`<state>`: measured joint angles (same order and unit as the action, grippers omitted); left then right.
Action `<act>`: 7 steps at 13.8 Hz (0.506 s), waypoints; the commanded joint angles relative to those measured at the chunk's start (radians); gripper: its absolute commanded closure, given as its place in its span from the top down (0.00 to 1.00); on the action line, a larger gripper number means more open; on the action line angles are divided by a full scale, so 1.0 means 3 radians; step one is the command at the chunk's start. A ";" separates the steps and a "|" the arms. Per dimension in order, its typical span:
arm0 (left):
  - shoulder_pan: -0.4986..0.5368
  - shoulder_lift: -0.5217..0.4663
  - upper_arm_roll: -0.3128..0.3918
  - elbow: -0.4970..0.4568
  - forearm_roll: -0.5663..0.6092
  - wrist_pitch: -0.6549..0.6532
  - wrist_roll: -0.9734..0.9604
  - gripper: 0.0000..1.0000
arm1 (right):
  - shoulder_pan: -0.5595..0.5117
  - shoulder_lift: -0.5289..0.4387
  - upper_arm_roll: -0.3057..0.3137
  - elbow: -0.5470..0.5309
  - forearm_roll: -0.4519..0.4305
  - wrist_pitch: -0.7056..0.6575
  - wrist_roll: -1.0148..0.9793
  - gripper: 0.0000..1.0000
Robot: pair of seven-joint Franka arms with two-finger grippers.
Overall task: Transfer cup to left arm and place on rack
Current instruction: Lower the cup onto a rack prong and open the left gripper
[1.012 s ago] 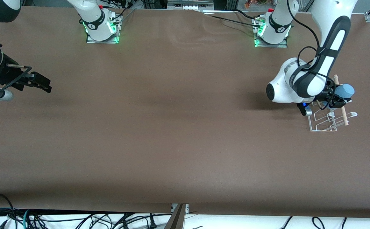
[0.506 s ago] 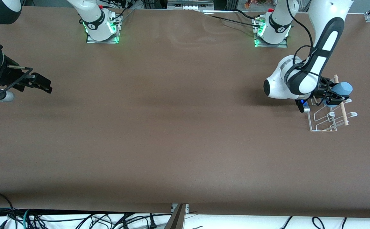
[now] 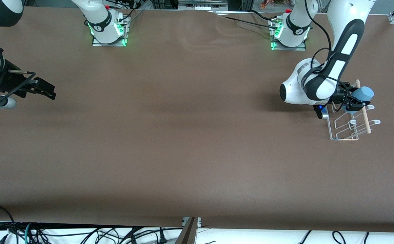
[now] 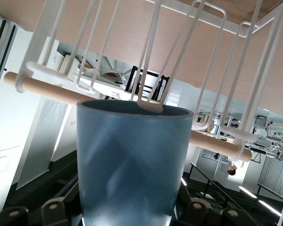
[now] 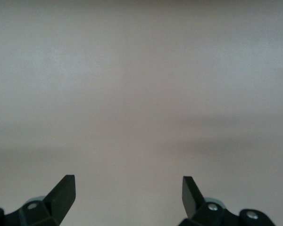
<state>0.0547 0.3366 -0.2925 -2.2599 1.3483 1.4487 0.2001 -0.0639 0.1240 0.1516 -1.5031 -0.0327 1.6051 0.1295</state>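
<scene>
The light-blue cup is held upside down in my left gripper, right at the white wire rack near the left arm's end of the table. In the left wrist view the cup fills the space between the jaws, its rim touching a rack prong beside the wooden dowel. My left gripper is shut on the cup. My right gripper is open and empty over the table at the right arm's end, and its fingers show spread over bare table.
The brown table stretches between the two arms. The arm bases stand along its robot-side edge. Cables hang off the edge nearest the front camera.
My left gripper has carried the cup a little lower and closer onto the rack's prongs. The right arm has barely moved.
</scene>
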 commanded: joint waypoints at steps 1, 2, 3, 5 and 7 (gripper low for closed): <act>0.0012 0.0038 -0.0001 -0.0055 0.0067 0.0008 -0.0043 0.06 | -0.0043 0.0016 0.0021 0.0045 0.0043 -0.0002 -0.0069 1.00; 0.0012 0.0069 -0.0001 -0.0055 0.0087 0.0008 -0.0043 0.08 | -0.0043 0.0016 0.0021 0.0045 0.0043 -0.0002 -0.0069 1.00; 0.0022 0.0105 -0.0001 -0.0055 0.0107 0.0008 -0.0043 0.10 | -0.0043 0.0016 0.0021 0.0045 0.0043 -0.0002 -0.0069 1.00; 0.0032 0.0126 -0.0001 -0.0055 0.0138 0.0023 -0.0048 0.27 | -0.0043 0.0016 0.0021 0.0045 0.0037 -0.0002 -0.0069 1.00; 0.0027 0.0131 -0.0001 -0.0050 0.0159 0.0023 -0.0069 1.00 | -0.0043 0.0016 0.0021 0.0045 0.0037 -0.0002 -0.0074 1.00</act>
<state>0.0557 0.3795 -0.2903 -2.2701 1.3594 1.4521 0.1922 -0.0639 0.1241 0.1516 -1.5031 -0.0327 1.6051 0.1286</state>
